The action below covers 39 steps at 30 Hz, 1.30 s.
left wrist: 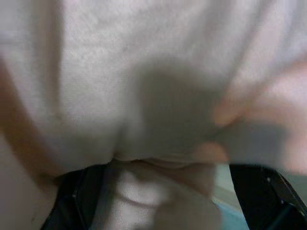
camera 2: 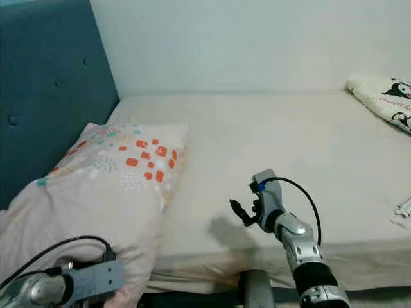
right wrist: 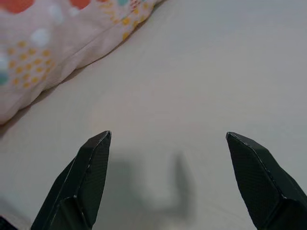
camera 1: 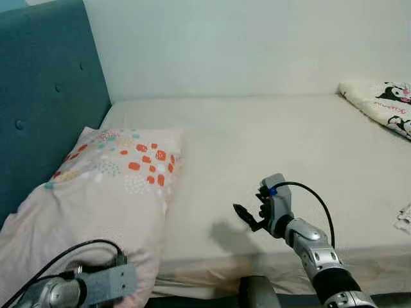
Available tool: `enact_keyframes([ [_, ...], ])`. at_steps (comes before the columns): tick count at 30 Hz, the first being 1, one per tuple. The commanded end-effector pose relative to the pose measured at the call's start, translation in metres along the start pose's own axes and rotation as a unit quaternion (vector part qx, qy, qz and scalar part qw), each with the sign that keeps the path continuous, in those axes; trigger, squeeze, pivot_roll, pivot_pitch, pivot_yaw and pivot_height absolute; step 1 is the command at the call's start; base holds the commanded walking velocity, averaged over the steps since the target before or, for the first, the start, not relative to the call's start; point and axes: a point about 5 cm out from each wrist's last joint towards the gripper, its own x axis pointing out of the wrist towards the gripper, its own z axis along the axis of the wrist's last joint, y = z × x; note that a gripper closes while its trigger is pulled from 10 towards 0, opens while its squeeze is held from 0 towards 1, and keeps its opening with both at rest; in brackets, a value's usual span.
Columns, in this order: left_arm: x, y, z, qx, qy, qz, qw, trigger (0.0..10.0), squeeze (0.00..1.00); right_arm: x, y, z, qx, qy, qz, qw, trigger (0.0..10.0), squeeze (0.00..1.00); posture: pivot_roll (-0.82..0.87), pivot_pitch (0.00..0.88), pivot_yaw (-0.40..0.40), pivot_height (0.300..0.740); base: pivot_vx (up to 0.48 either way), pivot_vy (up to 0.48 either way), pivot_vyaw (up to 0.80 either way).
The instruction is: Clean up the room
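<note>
A pink pillow (camera 1: pixel 109 186) with red, teal and yellow dots lies at the head of the bed (camera 1: pixel 276 135), against the teal headboard (camera 1: pixel 38 96). My left gripper (camera 1: pixel 136 274) is at the pillow's near corner, its fingertips buried in the fabric. In the left wrist view, bunched pink pillow cloth (left wrist: pixel 158 182) sits between the two black fingers (left wrist: pixel 72 201). My right gripper (camera 1: pixel 247 215) hovers open just above the bare sheet beside the pillow, with nothing between its fingers (right wrist: pixel 91 177).
A folded white cloth with black cartoon print (camera 1: pixel 382 102) lies at the bed's far right by the wall. A small white item (camera 1: pixel 404 219) shows at the right edge. The bed's near edge (camera 1: pixel 270 276) runs below my right arm.
</note>
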Motion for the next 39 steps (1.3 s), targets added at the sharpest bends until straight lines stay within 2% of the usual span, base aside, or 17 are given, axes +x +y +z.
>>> enact_keyframes([
  [1,-0.002,0.032,0.003,0.008,-0.003,0.093,0.996,10.0,0.0,0.0,0.003,0.0,0.001,0.001,0.006,1.0,10.0,0.0,0.03,0.01,-0.031,0.54,0.0,0.0,0.0],
  [3,0.004,0.058,0.019,-0.001,-0.031,0.175,0.984,10.0,0.0,0.0,0.004,-0.001,0.002,0.001,0.008,1.0,10.0,0.0,0.03,0.012,-0.03,0.54,0.0,0.0,0.0],
  [5,0.005,0.066,0.025,-0.006,-0.042,0.197,0.98,10.0,0.0,0.0,0.004,-0.001,0.002,0.001,0.008,1.0,10.0,0.0,0.03,0.012,-0.029,0.54,0.0,0.0,0.0],
  [7,0.014,0.077,0.047,-0.008,-0.077,0.225,0.971,10.0,0.0,0.0,0.004,0.0,0.002,0.0,0.008,1.0,10.0,0.0,0.03,0.012,-0.029,0.54,0.0,0.0,0.0],
  [15,0.038,0.085,0.086,0.026,-0.122,0.239,0.963,10.0,0.0,-0.002,0.004,0.001,0.002,-0.002,0.006,1.0,10.0,0.0,0.01,0.013,-0.024,0.54,0.0,0.0,0.0],
  [18,0.041,0.086,0.089,0.032,-0.125,0.239,0.962,10.0,0.0,-0.002,0.004,0.001,0.003,-0.003,0.006,1.0,10.0,0.0,0.01,0.013,-0.024,0.54,0.0,0.0,0.0],
  [22,0.047,0.085,0.072,0.053,-0.092,0.232,0.967,10.0,0.0,-0.005,0.002,-0.002,0.001,0.0,0.002,1.0,10.0,0.0,0.0,0.019,-0.02,0.54,0.0,0.0,0.0],
  [24,0.044,0.084,0.041,0.078,-0.035,0.221,0.971,10.0,0.0,-0.007,0.002,-0.003,0.002,0.001,-0.002,1.0,10.0,0.0,0.0,0.024,-0.019,0.54,0.0,0.0,0.0],
  [25,0.044,0.084,0.041,0.078,-0.035,0.221,0.971,10.0,0.0,-0.007,0.002,-0.003,0.002,0.001,-0.002,1.0,10.0,0.0,0.0,0.024,-0.019,0.54,0.0,0.0,0.0],
  [26,0.041,0.081,0.023,0.085,-0.004,0.202,0.976,10.0,0.0,-0.007,0.002,-0.003,0.003,0.001,-0.003,1.0,10.0,0.0,0.0,0.025,-0.019,0.54,0.0,0.0,0.0],
  [27,0.034,0.082,0.004,0.08,0.031,0.194,0.977,10.0,0.0,-0.007,0.002,-0.002,0.003,0.001,-0.003,1.0,10.0,0.0,0.0,0.028,-0.014,0.54,0.0,0.0,0.0],
  [28,0.034,0.082,0.004,0.08,0.031,0.194,0.977,10.0,0.0,-0.007,0.002,-0.002,0.003,0.001,-0.003,1.0,10.0,0.0,0.0,0.028,-0.014,0.54,0.0,0.0,0.0],
  [29,0.024,0.08,-0.02,0.065,0.072,0.167,0.981,10.0,0.0,-0.007,0.002,-0.002,0.004,-0.001,-0.005,1.0,10.0,0.0,0.0,0.029,-0.017,0.54,0.0,0.0,0.0],
  [34,0.022,0.077,-0.028,0.061,0.083,0.148,0.984,10.0,0.0,-0.007,0.001,-0.002,0.006,-0.001,-0.006,1.0,10.0,0.0,0.0,0.029,-0.017,0.54,0.0,0.0,0.0],
  [35,0.014,0.079,-0.041,0.076,0.109,0.142,0.981,10.0,0.0,-0.008,0.001,-0.003,0.005,0.001,-0.009,1.0,10.0,0.0,0.01,0.035,-0.022,0.54,0.0,0.0,0.0],
  [37,0.014,0.079,-0.041,0.076,0.109,0.142,0.981,10.0,0.0,-0.008,0.001,-0.003,0.005,0.001,-0.009,1.0,10.0,0.0,0.01,0.035,-0.022,0.54,0.0,0.0,0.0],
  [39,0.0,0.08,-0.053,0.07,0.124,0.113,0.983,10.0,0.0,-0.007,0.0,-0.003,0.005,0.003,-0.01,1.0,10.0,0.0,0.01,0.032,-0.026,0.54,0.0,0.0,0.0],
])
